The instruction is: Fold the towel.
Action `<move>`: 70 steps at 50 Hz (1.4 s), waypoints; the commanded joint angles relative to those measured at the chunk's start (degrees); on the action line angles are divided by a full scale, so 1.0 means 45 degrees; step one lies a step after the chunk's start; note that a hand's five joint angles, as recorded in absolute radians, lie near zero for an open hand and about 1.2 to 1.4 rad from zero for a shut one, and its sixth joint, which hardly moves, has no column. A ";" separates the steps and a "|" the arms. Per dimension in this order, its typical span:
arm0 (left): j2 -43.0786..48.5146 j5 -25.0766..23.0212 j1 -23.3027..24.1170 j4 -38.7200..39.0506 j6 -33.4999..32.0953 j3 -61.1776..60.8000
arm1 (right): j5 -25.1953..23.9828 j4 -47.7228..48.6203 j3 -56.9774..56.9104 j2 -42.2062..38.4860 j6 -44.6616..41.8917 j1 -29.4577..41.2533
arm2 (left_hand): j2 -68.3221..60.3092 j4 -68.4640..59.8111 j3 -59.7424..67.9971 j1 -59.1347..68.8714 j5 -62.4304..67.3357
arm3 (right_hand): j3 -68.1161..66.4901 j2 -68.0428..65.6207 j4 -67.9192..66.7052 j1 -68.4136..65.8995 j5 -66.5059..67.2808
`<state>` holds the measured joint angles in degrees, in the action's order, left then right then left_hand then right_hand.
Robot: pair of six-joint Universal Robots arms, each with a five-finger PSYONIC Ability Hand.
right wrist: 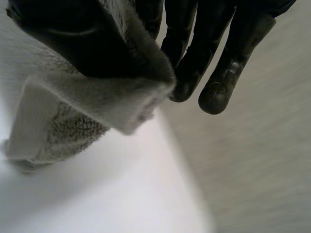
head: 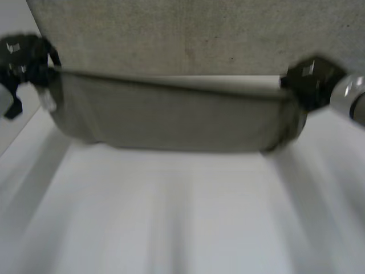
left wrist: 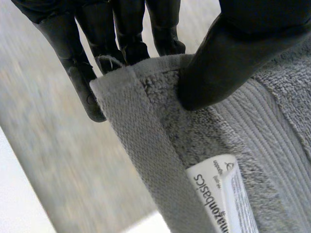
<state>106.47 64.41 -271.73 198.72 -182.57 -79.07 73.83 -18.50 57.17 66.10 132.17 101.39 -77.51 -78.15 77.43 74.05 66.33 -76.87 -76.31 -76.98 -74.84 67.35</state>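
Label (left wrist: 214,194) txt cut off; towel (right wrist: 97,97) covers pt of right hand (right wrist: 209,43).

towel (left wrist: 160,145): grey terry cloth, nubby, ribbed band | fingers (left wrist: 73,68): black, smooth, slight sheen | table (head: 171,217): white, smooth

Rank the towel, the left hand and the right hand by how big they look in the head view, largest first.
1. The towel, stretched between both hands, is by far the largest.
2. The left hand and the right hand, each pinching a towel corner, look about alike, so I won't rank them.
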 commanded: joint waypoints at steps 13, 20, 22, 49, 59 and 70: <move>-0.0358 0.1844 0.0250 0.0723 0.3756 0.1583 | -0.0289 0.4991 0.1585 0.1227 0.3992 0.1023 | -0.0553 -0.0411 0.0571 0.1323 0.0815 | -0.0697 -0.0821 -0.0671 -0.1147 0.0589; -0.0612 -0.0660 -0.0865 0.1349 0.3345 -0.2155 | -0.1365 0.4776 0.4749 0.1384 0.1593 0.0575 | -0.0553 -0.0411 0.0571 0.1323 0.0815 | -0.0697 -0.0821 -0.0671 -0.1147 0.0589; -0.0612 -0.1574 -0.1292 0.2126 0.2530 -0.4040 | -0.1504 0.4756 0.5460 0.1384 0.0923 0.0359 | -0.0553 -0.0411 0.0571 0.1323 0.0815 | -0.0697 -0.0821 -0.0671 -0.1147 0.0589; -0.6139 -0.4371 -0.3248 0.0293 0.2483 -0.7311 | -0.2011 0.1611 0.8136 0.5916 0.1157 -0.2024 | -0.0553 -0.0411 0.0571 0.1323 0.0815 | -0.0697 -0.0821 -0.0671 -0.1147 0.0589; -0.3765 -0.4177 -0.2509 0.2242 0.2818 -0.6903 | -0.1953 0.1903 0.6929 0.2721 0.0183 -0.2064 | -0.0553 -0.0411 0.0571 0.1323 0.0815 | -0.0697 -0.0821 -0.0671 -0.1147 0.0589; 0.1654 -0.2750 -0.0513 0.3009 0.1998 -0.3502 | -0.1642 0.2079 0.2888 -0.2028 -0.0035 -0.0443 | -0.0553 -0.0411 0.0571 0.1323 0.0815 | -0.0697 -0.0821 -0.0671 -0.1147 0.0589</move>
<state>103.59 48.93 -276.86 212.14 -171.10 -102.62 65.62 -9.68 79.34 66.65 131.83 96.80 -77.57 -78.16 77.43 74.26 66.62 -77.09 -76.31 -77.15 -75.37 67.77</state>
